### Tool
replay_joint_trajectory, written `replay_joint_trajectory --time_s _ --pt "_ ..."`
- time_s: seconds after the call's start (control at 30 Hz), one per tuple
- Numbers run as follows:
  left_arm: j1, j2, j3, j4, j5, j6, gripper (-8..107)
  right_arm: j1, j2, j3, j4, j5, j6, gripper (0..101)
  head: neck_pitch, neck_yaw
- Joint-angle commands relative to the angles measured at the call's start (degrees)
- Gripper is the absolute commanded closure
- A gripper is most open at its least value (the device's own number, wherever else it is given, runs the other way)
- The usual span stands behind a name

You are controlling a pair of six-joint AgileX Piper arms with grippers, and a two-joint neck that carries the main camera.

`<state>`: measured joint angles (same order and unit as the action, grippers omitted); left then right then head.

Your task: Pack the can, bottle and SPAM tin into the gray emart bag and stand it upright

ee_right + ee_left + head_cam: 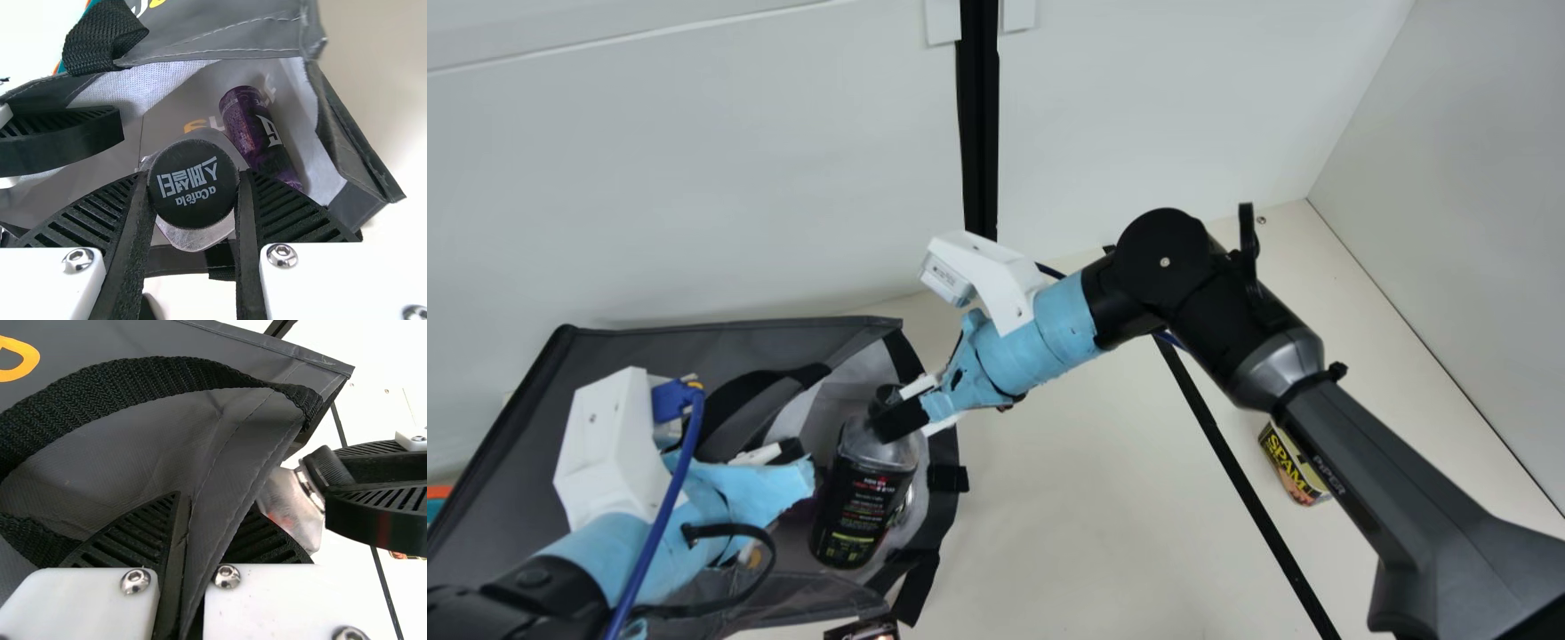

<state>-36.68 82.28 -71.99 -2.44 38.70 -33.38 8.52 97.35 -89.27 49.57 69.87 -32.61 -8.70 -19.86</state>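
The bottle point(864, 498) hangs tilted from the right gripper point(193, 183), which is clamped round its cap; its long axis runs base-first into the mouth of the gray emart bag point(631, 356), so lowering along that line should seat it beside the purple can point(257, 133) inside. The left gripper point(212, 513), pinching the bag's edge, leaves the way clear; the SPAM tin point(1288, 464) lies on the table, nearer the right arm
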Motion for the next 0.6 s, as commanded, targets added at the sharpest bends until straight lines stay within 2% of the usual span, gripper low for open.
replay_joint_trajectory --time_s 0.0,0.57 --pt "0.0 0.0 0.0 0.0 0.0 0.0 107 0.4 0.4 -0.2 -0.4 0.0 0.1 101 -1.3 -0.1" --pt "0.0 0.0 0.0 0.0 0.0 0.0 107 4.1 3.7 -2.6 -2.6 0.0 1.4 101 -1.3 -0.1"
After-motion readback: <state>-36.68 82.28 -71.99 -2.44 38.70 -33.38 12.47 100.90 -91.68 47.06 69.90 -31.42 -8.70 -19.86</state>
